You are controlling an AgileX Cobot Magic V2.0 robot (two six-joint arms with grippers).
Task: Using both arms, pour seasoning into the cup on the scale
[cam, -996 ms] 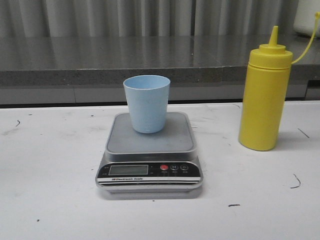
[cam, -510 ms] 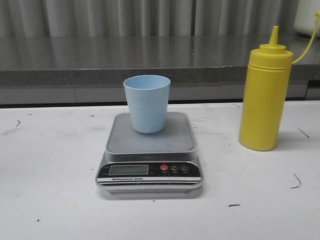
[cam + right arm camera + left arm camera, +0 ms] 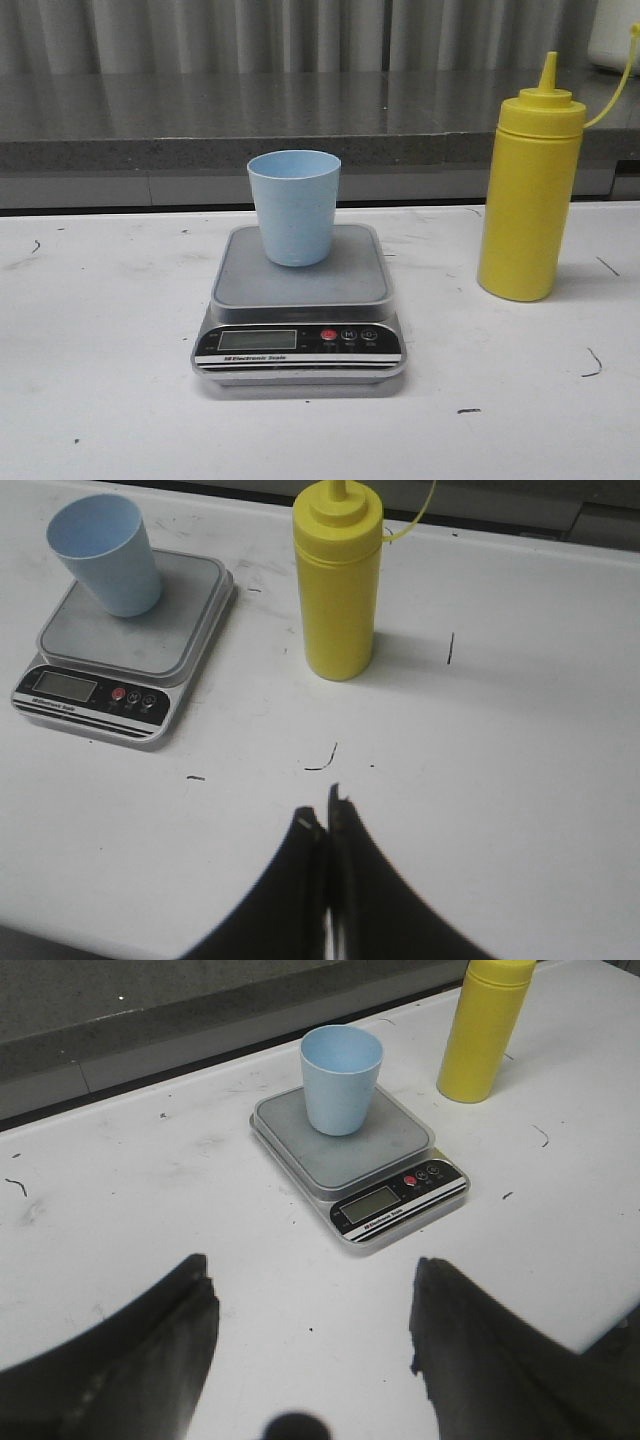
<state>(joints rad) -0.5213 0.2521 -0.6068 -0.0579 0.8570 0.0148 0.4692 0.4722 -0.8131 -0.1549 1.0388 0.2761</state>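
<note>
The pale blue cup [image 3: 294,205] stands upright on the silver-grey scale [image 3: 300,300] in the middle of the white table. The yellow seasoning bottle [image 3: 530,190] stands upright to the scale's right, cap strap hanging off. Neither gripper shows in the front view. In the left wrist view my left gripper [image 3: 312,1290] is open and empty above bare table, well short of the scale [image 3: 360,1155], cup [image 3: 341,1078] and bottle [image 3: 483,1028]. In the right wrist view my right gripper [image 3: 322,815] is shut and empty, well short of the bottle [image 3: 338,585], scale [image 3: 125,650] and cup [image 3: 105,555].
A grey stone ledge [image 3: 200,120] and curtain run along the back of the table [image 3: 100,400]. Small dark marks dot the table top.
</note>
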